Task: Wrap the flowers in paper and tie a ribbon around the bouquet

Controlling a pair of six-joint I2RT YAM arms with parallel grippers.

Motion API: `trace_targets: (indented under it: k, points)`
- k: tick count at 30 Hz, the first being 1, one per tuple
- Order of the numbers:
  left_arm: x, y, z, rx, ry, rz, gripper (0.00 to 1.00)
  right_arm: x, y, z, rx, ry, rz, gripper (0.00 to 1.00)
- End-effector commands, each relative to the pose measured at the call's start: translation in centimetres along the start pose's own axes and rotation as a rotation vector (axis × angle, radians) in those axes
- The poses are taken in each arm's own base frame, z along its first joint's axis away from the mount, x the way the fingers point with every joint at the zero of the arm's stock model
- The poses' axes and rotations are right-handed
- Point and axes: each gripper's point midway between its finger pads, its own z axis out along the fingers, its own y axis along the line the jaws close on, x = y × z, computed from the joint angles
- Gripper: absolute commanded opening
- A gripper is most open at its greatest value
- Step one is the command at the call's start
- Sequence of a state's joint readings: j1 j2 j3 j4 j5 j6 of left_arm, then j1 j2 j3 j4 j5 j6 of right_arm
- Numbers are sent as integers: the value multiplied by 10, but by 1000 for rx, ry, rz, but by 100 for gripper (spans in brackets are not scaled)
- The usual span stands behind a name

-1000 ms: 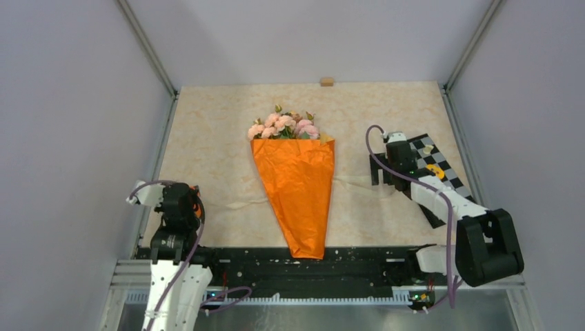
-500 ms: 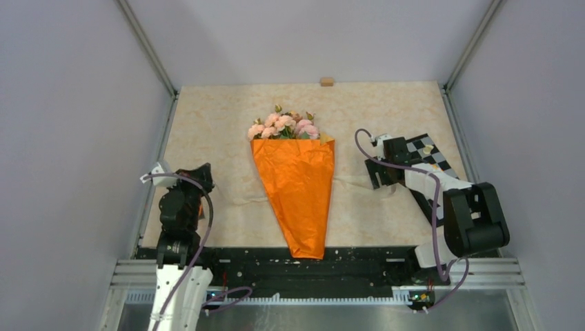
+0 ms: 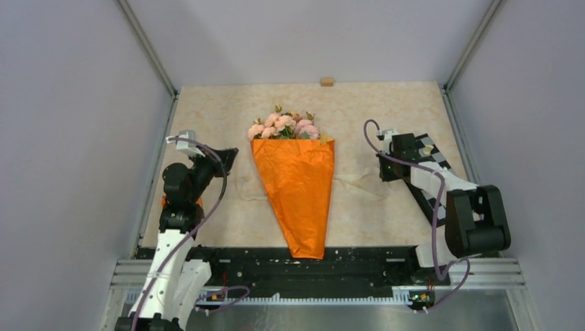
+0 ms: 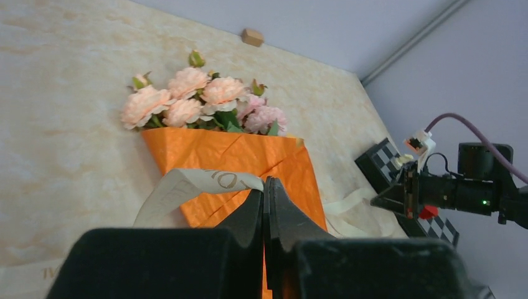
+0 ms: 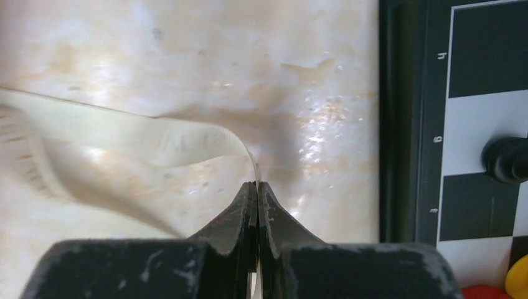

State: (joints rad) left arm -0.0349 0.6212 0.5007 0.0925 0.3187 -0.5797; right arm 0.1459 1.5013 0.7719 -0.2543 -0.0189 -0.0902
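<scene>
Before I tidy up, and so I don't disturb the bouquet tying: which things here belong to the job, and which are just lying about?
In the job: flowers, orange paper, ribbon, left gripper and right gripper, both pinching the ribbon.

Lying about: checkerboard, black piece on it, small wooden block at the far edge.

- A beige marbled table point(image 3: 207, 124).
- The bouquet point(image 3: 296, 186) lies mid-table, blooms toward the far edge.
- The ribbon point(image 3: 359, 183) trails out either side of it.
- A checkered board point(image 3: 436, 155) at right.
- A small wooden block point(image 3: 327, 81) at the far edge.
</scene>
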Motion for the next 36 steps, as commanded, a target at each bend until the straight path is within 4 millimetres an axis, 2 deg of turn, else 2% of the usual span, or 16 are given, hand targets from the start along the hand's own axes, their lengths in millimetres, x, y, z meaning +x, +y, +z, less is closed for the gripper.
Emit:
trace_targets:
  k: [1,2,3,5,7,9,13,17,19,25,29,31,33,36]
  points:
    - [-14,-52,12,266,24,77,0,-67,40,-51,-225,-323,100,0]
    - [-12,-55,15,283,32,77,0,-81,50,-70,-283,-416,114,0]
    - [-9,-58,20,292,45,77,0,-99,60,-96,-336,-537,125,0]
    - [1,-65,29,315,77,85,0,-119,82,-142,-462,-721,162,0]
    - [12,-76,37,345,105,91,0,-135,104,-186,-585,-883,160,0]
    - [25,-90,45,393,144,93,0,-144,123,-221,-668,-989,147,0]
    - [45,-118,54,515,202,104,0,-162,161,-270,-802,-1113,131,0]
    - [62,-141,61,586,245,120,0,-177,195,-302,-917,-1201,136,0]
    - [72,-150,61,615,267,137,0,-188,205,-306,-908,-1231,164,0]
    - [95,-163,60,639,283,179,1,-211,230,-283,-808,-1205,217,0]
    - [114,-169,62,668,329,179,0,-229,215,-255,-629,-1182,383,0]
    - [120,-169,67,654,332,174,0,-230,211,-245,-556,-1161,433,0]
    - [127,-167,73,632,356,178,0,-228,192,-237,-387,-1158,520,0]
    - [137,-160,76,603,386,180,0,-218,146,-226,-112,-1160,622,0]
